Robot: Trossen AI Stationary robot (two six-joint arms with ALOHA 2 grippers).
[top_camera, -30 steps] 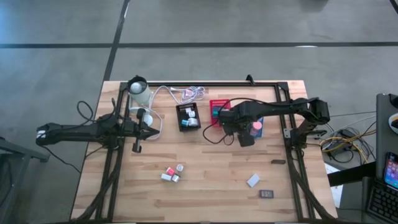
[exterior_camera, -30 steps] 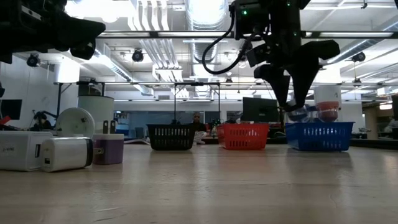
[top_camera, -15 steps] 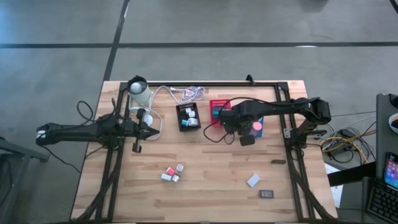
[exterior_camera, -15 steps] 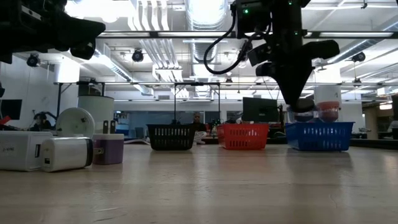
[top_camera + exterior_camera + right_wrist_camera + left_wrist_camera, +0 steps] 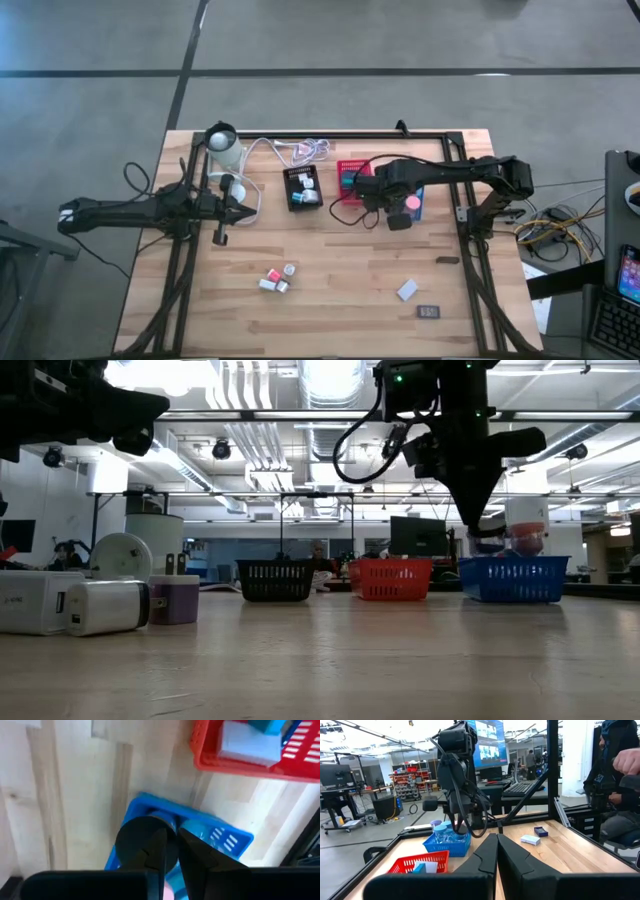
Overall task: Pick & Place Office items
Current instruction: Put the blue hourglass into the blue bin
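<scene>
Right tool (image 5: 398,222): at centre right of the high view, above the blue tray (image 5: 414,206); fingers drawn nearly together, most likely with something between them.
Blue tray contents: clear tubs with blue and pink lids (image 5: 411,203) lie just below the right tool's tips.
Left tool (image 5: 243,212): at left of the high view, hanging over the surface (image 5: 340,290); fingers pressed together, empty.
Red tray (image 5: 349,175): upper centre, holding a white block (image 5: 250,743) and a teal block (image 5: 270,725).
Black tray (image 5: 302,187): left of the red one, with small pieces inside.
Loose items: a cluster (image 5: 277,278) at lower centre; a white block (image 5: 406,290) and a dark rectangle (image 5: 429,312) at lower right, all well apart from both tools.
</scene>
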